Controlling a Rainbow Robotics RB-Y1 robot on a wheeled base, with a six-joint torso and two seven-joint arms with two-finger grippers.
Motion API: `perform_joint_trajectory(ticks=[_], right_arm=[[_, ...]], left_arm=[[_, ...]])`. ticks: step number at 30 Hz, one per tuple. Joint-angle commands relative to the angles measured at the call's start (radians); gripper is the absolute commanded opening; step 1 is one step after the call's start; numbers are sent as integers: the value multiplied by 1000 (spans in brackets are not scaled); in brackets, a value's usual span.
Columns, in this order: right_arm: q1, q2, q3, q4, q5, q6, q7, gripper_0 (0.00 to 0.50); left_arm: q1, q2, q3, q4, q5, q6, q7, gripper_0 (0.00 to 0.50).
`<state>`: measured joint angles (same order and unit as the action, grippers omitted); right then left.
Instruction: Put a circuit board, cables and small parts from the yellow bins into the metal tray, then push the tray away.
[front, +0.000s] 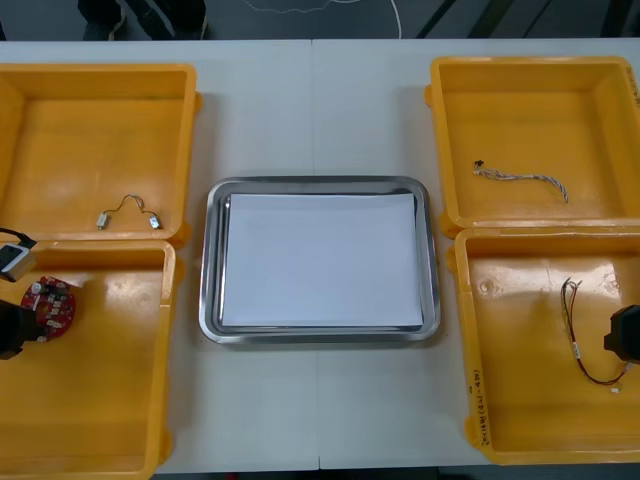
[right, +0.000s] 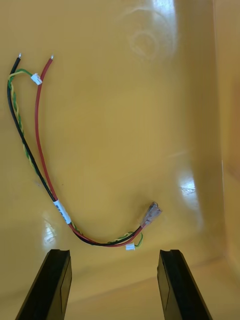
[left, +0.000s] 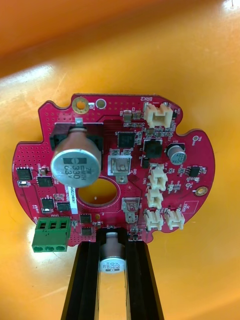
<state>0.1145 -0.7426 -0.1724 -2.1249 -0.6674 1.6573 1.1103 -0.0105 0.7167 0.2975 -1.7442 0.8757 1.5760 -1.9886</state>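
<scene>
A round red circuit board (left: 117, 170) lies in the near left yellow bin (front: 110, 400); it is also in the front view (front: 52, 303). My left gripper (left: 111, 252) (front: 10, 328) is shut on the board's near edge, with a small silver capacitor between its fingers. In the near right yellow bin (front: 530, 400) lies a red, black and yellow cable (right: 42, 165) (front: 585, 345). Just short of the cable's curved end, my right gripper (right: 114, 280) (front: 625, 338) stands open with nothing between its fingers. The metal tray (front: 318, 185), white inside, sits between the bins.
The far left bin (front: 60, 130) holds two small metal parts (front: 128, 213) joined by a thin wire. A light twisted cable (front: 520, 178) lies in the far right bin (front: 590, 100). Bare table runs between the bins and the tray.
</scene>
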Motion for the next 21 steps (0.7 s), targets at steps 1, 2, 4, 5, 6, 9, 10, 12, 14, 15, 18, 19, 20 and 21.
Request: perform_joint_trajectory(ticks=[1,2,4,5,6,9,10,12,14,15,18,19,20,21], right_arm=[[7,-38,-6,-32,-18,-44,92,500],[13,-38,-3,-32,-20,-54,95,500],[30,-38,5,-32,-24,-86,100,500],[34,-38,11,-30,-28,-100,106,500],[34,-38,17,-30,-28,-108,111,500],[28,-31,34,-32,-32,-111,123,500],[24,-24,39,-32,-37,-111,131,500],[17,-15,45,-32,-37,-111,143,500],[13,-8,53,-32,-35,-109,174,500],[11,-1,54,-29,-35,-109,189,500],[11,11,54,-23,-38,-109,223,500],[11,14,56,-16,-40,-111,237,500],[11,15,59,-9,-40,-109,252,500],[11,17,59,-4,-41,-109,256,500]], left_arm=[[-26,41,0,-12,0,39,7,0],[-26,41,3,-18,2,47,7,0],[-25,43,14,-41,11,72,11,0],[-23,41,25,-57,19,90,14,0],[-20,41,32,-71,23,104,19,0],[-2,41,52,-110,34,133,27,0],[12,41,57,-132,40,139,33,0],[32,41,60,-158,40,137,42,0],[49,41,61,-183,39,139,50,0],[61,41,63,-198,39,142,56,0],[86,41,63,-230,39,150,67,0],[100,41,63,-244,39,153,70,0],[115,41,61,-259,37,154,74,0],[121,41,63,-265,37,154,74,0]])
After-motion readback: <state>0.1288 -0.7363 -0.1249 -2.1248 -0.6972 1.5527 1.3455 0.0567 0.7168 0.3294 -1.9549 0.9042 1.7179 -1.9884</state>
